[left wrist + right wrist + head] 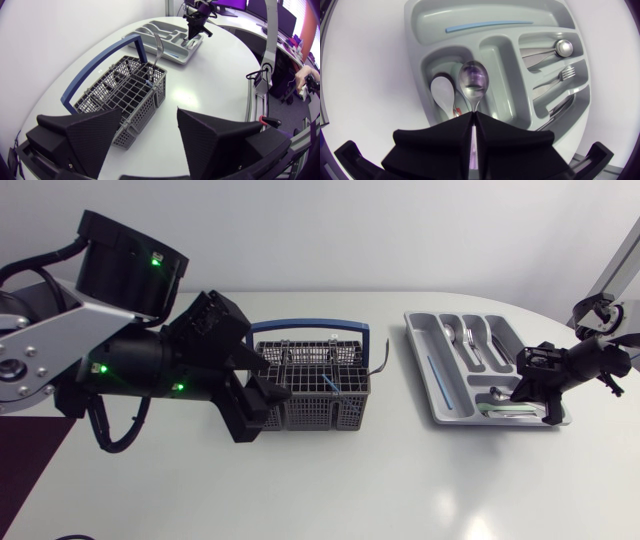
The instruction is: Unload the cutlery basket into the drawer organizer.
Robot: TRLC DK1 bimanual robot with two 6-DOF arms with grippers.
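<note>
From above, the cutlery basket (310, 412), grey mesh with a blue hoop handle, stands near the middle of the white desk (330, 490), toward its far edge. The left gripper (268, 385) sits at the basket's left end with its jaws spread and holding nothing. The grey drawer organizer (416, 340) lies toward the desk's right edge, and the right gripper (522, 392) hangs over its near right corner. In the left wrist view, the left gripper (150, 135) shows both wedge fingers well apart, with the cutlery basket (145, 107) just ahead of them. A metal fork (158, 44) stands upright, tines up, at the basket's far end. The drawer organizer (170, 54) lies beyond, with the right gripper (194, 31) above it. In the right wrist view, the right gripper (474, 120) is clenched on the handle of a metal spoon (473, 80), whose shiny bowl hangs over a small compartment of the drawer organizer (415, 30). A white spoon (443, 92) lies in that compartment. A thin blue stick (487, 25) lies in the long compartment, and a second spoon (563, 47) and a small fork (565, 74) lie in separate narrow ones.
</note>
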